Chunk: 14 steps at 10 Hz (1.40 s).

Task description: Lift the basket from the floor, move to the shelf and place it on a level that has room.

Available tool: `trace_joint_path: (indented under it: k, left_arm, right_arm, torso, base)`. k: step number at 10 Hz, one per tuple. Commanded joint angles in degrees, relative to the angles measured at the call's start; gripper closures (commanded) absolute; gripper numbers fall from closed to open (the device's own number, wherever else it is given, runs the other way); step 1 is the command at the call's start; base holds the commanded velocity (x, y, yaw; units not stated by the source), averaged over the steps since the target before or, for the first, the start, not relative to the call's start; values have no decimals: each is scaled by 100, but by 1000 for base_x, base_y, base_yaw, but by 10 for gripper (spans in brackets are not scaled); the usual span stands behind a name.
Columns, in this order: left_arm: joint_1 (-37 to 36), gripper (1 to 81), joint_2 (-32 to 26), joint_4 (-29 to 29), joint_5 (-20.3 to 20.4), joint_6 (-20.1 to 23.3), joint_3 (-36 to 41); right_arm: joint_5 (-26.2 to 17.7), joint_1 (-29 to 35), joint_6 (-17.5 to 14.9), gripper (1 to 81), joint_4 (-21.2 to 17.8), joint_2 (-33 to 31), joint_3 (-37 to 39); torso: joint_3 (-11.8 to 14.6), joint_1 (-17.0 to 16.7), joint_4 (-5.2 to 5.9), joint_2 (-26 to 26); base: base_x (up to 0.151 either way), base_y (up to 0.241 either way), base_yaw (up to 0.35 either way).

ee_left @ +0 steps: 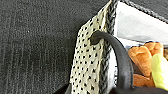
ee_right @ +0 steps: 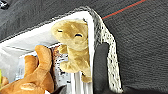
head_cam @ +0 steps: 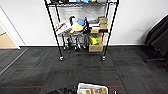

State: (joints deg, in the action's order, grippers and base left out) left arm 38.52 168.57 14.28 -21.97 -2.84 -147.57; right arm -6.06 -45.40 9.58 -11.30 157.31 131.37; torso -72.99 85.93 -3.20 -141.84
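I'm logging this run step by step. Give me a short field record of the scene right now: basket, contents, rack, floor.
basket: cream woven rectangular basket with white lining and dark loop handle, near the robot
contents: tan plush animal, orange plush toys
rack: tall black wire shelf ahead by the white wall, lower tiers crowded with toys and brown cardboard boxes
floor: dark grey carpet with thin red lines

Basket: cream woven, dark braided rim, white lining, upright, holding soft toys; on dark carpet floor, well apart from black wire shelf.
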Motion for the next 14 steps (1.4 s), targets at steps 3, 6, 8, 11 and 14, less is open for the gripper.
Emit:
trace_joint_path:
  k: [3, 6, 8, 11, 14]
  left_arm:
    - [-683, 10, 54, 5, -44, 64, 0]
    - [-683, 811, 45, 5, -36, 91, 96]
    - [-692, 811, 63, 23, -53, 82, 96]
    - [-569, 811, -78, 67, -132, 82, 166]
    - [-534, 811, -577, 93, -185, 29, 1087]
  right_arm:
    - [-168, 623, 44, 10, -118, 137, 99]
    - [-132, 606, 53, 811, -144, 120, 116]
    - [-141, 606, 53, 811, -171, 93, 82]
    - [-141, 544, 53, 811, -197, 49, 46]
    - [-133, 448, 70, 811, -206, -73, -164]
  torso:
    - [0, 0, 0, 0]
    - [0, 0, 0, 0]
    - [0, 0, 0, 0]
    - [0, 0, 0, 0]
    - [0, -391, 0, 612]
  base:
    - [0, 0, 0]
    - [0, 0, 0]
    - [0, 0, 0]
    - [0, 0, 0]
    - [0, 0, 0]
